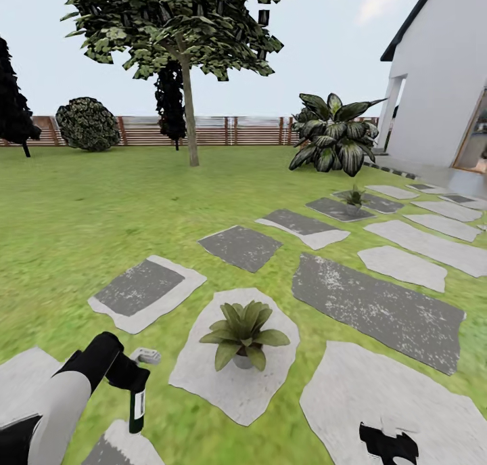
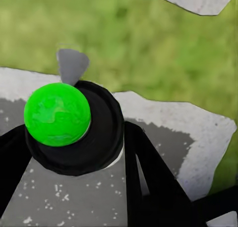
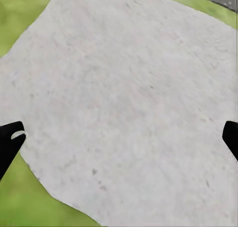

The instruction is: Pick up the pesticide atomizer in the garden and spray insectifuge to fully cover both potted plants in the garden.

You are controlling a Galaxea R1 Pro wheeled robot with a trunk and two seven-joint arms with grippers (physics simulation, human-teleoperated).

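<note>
My left gripper (image 1: 130,378) is shut on the pesticide atomizer (image 1: 138,405), a small dark bottle with a pale label and a pale nozzle, held upright low at the left over the garden lawn (image 1: 81,228). In the left wrist view the atomizer (image 2: 57,114) shows a bright green round top on a black cap, with black fingers (image 2: 144,167) on both sides. One potted plant (image 1: 242,333) stands on a white stepping stone just right of the bottle. The other potted plant (image 1: 353,197) sits farther off on a grey stone. My right gripper (image 1: 389,445) (image 3: 119,138) hangs open over a pale stone.
Grey and white stepping stones (image 1: 375,302) run from the front toward a white house (image 1: 439,79) at the right. A large broad-leaved shrub (image 1: 335,135) stands before it. A tree (image 1: 189,79), a round bush (image 1: 86,123) and a brown slatted fence (image 1: 210,130) line the back.
</note>
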